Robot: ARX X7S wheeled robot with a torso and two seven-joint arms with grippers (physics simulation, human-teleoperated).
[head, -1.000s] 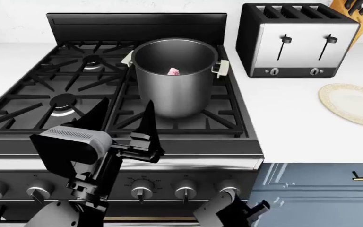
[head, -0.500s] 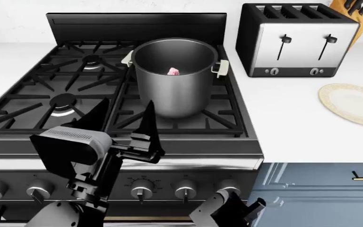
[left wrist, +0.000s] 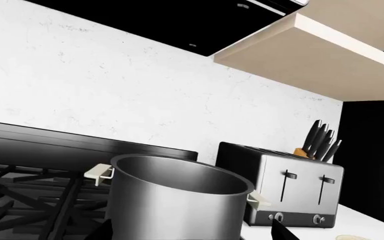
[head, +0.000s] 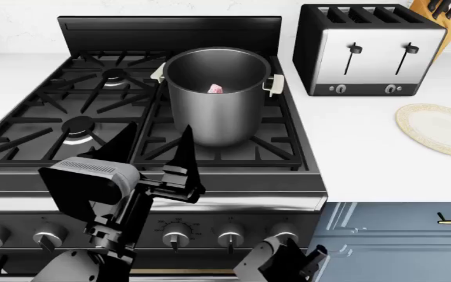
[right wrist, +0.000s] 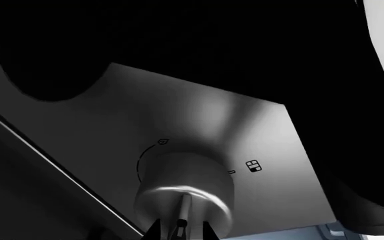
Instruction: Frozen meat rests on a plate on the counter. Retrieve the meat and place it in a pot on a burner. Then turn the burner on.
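Head view shows the frozen meat (head: 216,89) already lying at the bottom of the pot (head: 218,100), which stands on the burner grate at the back right of the stove. That leaves the plate (head: 438,129) bare on the tabletop (head: 366,147), off to the pot's right, below the toaster (head: 366,50). With the meat delivered, the remaining job looks to be lighting the burner under the pot, and the arms are placed accordingly.

The left pincer (head: 153,154) hangs released just in front of the pot, its two dark fingers spread wide and grasping nothing; it seems parked there simply to stay out of the way.

The right pincer (head: 288,261) sits low against the stove's front panel, below and in front of the pot, close to the rightmost knob (head: 282,234). The right wrist camera looks straight at a silver knob (right wrist: 185,195) with its flame marking, so the arm appears lined up to turn it. Whether that pincer is released or clenched I cannot tell, since its fingers are barely visible.
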